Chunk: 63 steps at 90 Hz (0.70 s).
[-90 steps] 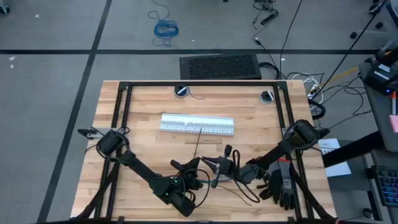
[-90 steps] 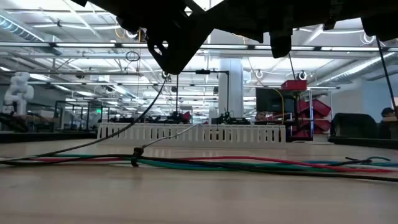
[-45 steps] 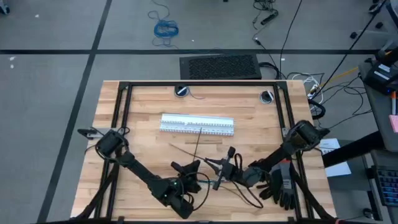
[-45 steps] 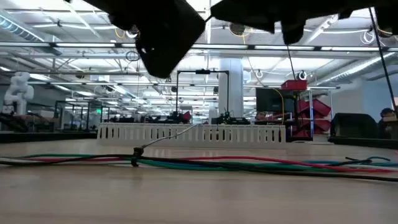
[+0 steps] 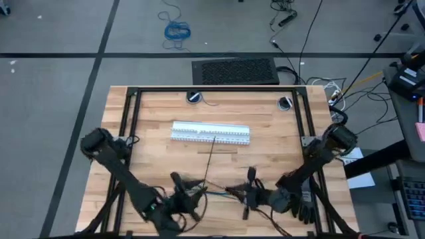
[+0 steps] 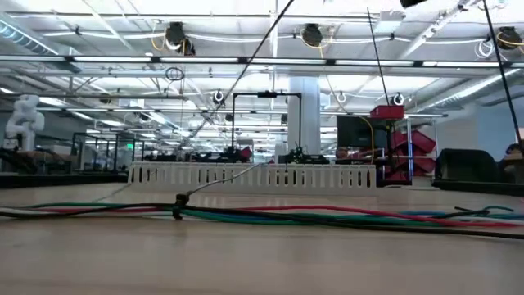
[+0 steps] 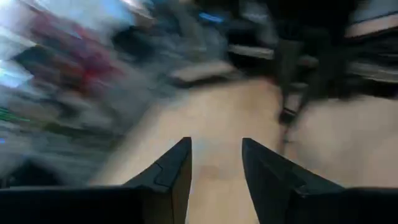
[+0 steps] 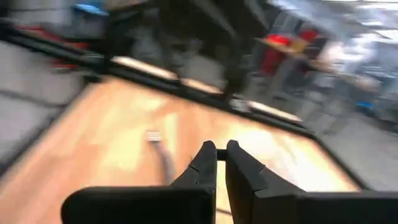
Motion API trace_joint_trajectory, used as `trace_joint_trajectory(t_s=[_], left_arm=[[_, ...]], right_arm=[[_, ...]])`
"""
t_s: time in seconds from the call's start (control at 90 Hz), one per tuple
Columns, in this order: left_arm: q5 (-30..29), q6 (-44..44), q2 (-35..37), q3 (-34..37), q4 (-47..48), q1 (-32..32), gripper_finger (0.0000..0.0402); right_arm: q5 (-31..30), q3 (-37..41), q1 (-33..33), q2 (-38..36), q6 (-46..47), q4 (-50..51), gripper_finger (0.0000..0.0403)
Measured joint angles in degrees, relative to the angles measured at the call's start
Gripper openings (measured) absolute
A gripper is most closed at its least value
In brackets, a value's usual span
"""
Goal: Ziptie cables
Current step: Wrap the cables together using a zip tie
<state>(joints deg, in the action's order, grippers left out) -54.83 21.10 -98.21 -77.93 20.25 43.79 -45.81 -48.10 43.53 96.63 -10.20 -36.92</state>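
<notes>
Left tool (image 7: pixel 214 165): parted, empty. Right tool (image 8: pixel 221 162): nearly closed, holding a zip tie. Cables (image 6: pixel 327 216): on surface (image 5: pixel 265 156), bound by one zip tie.

the right tool (image 8: pixel 221 163) hangs over the wooden worktop (image 8: pixel 112 137), its two dark fingers (image 8: pixel 202 165) nearly touching; everything beyond is smeared.

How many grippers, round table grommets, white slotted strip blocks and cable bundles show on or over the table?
Grippers: 2 (left gripper, right gripper)
Round grommets: 2
White slotted strip block: 1
Cables bundle: 1
Total: 6
</notes>
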Motion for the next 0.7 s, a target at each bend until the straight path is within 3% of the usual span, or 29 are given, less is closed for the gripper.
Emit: trace_joint_trajectory(t_s=[0.178, 0.278, 0.5, 0.7], left_arm=[[23.8, 2.0, 0.0, 4.5, -9.3, -3.4, 0.0142], [33.2, -0.6, -1.9, 6.5, -17.5, -5.4, 0.0142], [46.7, -2.6, -8.0, 7.3, -30.6, -10.2, 0.0142], [52.9, -2.4, -10.9, 7.3, -36.5, -12.9, 0.0142]], right_arm=[[18.3, 0.0, 1.1, -8.4, 0.4, 15.1, 0.0003], [23.8, 0.0, 1.1, -11.6, 0.1, 19.8, 0.0003], [27.1, 0.0, 0.7, -14.4, -2.2, 21.6, 0.0003], [27.2, 0.0, 0.2, -14.7, -3.0, 21.8, 0.0003]])
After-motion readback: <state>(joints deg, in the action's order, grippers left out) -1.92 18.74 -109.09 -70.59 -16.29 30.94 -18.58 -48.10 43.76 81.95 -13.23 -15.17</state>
